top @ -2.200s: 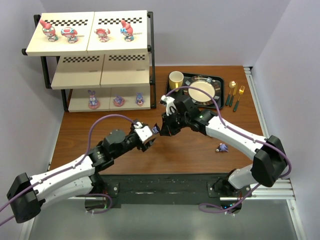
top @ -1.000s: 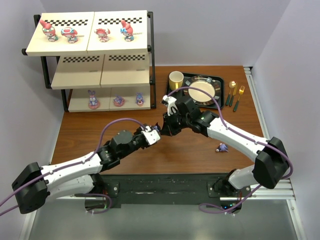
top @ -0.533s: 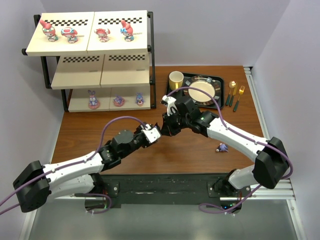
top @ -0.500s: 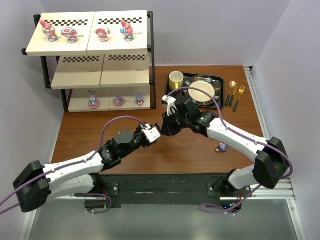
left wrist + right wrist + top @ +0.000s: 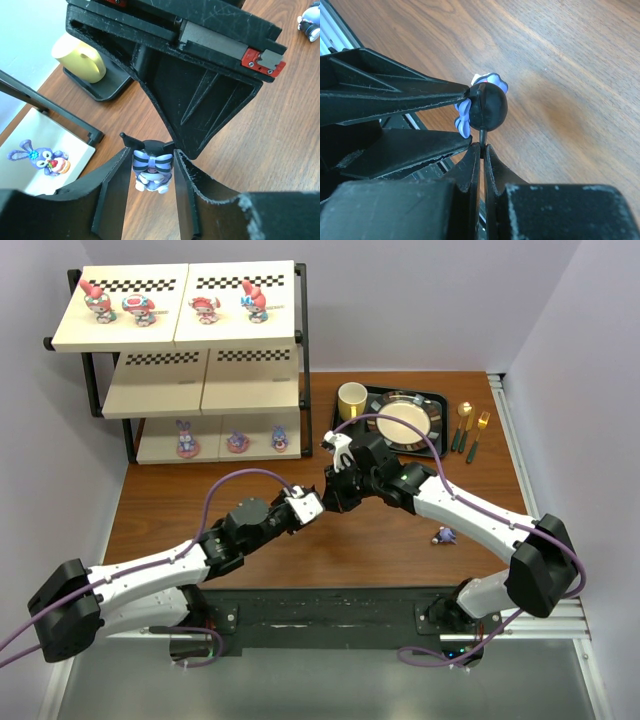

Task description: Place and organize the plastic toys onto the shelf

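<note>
A dark navy-black toy with a striped lilac bow hangs above the table between both grippers. My right gripper is shut on its thin black ear, below the round head. My left gripper has a finger on each side of the toy, touching it. In the top view the two grippers meet at mid-table. The shelf stands at the back left, with several pink/red toys on the top board and three purple bunnies on the lowest. Another dark toy lies on the table at the right.
A yellow mug stands on a black tray holding a plate, behind the right arm. Gold cutlery lies at the back right. In the left wrist view the mug and one purple bunny show.
My left gripper has moved to the right, to the toy held by the right gripper, and its jaws have narrowed around it. The right arm has stayed still.
</note>
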